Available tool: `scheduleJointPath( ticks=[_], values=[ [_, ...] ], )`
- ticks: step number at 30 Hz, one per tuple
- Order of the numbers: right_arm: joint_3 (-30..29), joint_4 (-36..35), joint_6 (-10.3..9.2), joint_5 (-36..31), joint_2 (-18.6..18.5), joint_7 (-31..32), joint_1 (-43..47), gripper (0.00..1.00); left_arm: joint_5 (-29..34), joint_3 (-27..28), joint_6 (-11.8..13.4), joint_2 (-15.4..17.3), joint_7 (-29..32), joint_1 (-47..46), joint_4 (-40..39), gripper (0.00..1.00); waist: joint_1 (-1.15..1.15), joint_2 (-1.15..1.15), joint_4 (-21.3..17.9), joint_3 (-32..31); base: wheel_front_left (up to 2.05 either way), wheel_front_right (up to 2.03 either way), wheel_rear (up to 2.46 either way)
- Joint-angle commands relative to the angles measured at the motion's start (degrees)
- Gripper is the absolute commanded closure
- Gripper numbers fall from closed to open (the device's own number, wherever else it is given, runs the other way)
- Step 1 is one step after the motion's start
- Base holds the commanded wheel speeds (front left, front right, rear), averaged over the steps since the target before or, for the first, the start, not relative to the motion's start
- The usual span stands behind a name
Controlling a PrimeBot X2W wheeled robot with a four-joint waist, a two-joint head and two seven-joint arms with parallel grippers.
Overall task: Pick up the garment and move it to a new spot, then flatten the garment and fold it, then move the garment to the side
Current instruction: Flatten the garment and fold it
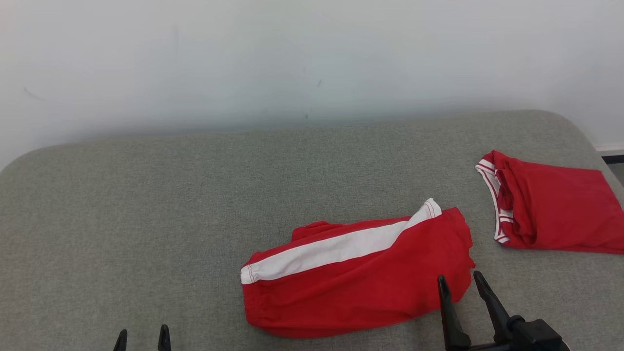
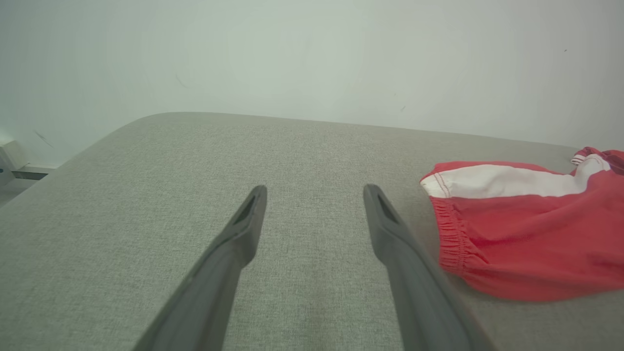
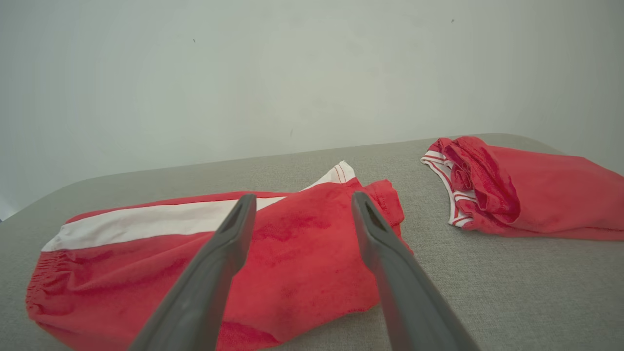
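Note:
Red shorts with a white side stripe, the garment (image 1: pixel 360 273), lie folded on the grey padded table (image 1: pixel 146 204), right of centre near the front. In the left wrist view the garment (image 2: pixel 526 234) shows its gathered waistband at the right. My right gripper (image 1: pixel 460 282) is open at the garment's right hem, its fingertips just off the cloth's edge; the right wrist view has the garment (image 3: pixel 292 253) lying under and beyond the spread fingers (image 3: pixel 234 234). My left gripper (image 1: pixel 143 334) is open at the bottom left, over bare table, well left of the garment.
A second red garment with white striped trim (image 1: pixel 551 204) lies folded at the table's right edge, also seen as the red bundle (image 3: pixel 516 185) at the right of the right wrist view. A pale wall (image 1: pixel 292 58) stands behind the table. The table's left half is bare fabric.

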Motion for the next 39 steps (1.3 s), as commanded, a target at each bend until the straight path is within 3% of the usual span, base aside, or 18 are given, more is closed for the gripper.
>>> scheduleJointPath(
  ticks=[1, 27, 39],
  values=[
    [0.2, -0.4, -0.15, 0.1, 0.1, -0.3, 0.3, 0.00, -0.3, 0.0, -0.1, -0.1, -0.2, -0.5, -0.3, 0.00, 0.00, 0.00, 0.0, 0.0, 0.00, 0.00, 0.00],
    [0.5, -0.9, -0.15, 0.4, 0.1, -0.2, -0.4, 0.00, -1.8, -0.2, 0.0, -0.1, -0.2, -1.1, 0.0, 0.00, 0.00, 0.00, -0.3, 0.4, 0.00, 0.00, 0.00],
    [1.0, -2.2, -0.15, 0.3, -0.7, 4.0, -3.2, 0.00, -3.2, -3.8, -0.6, 0.3, -0.2, -5.8, 5.1, 0.00, 0.00, 0.00, -0.4, 1.5, 0.00, 0.00, 0.00]
  ],
)
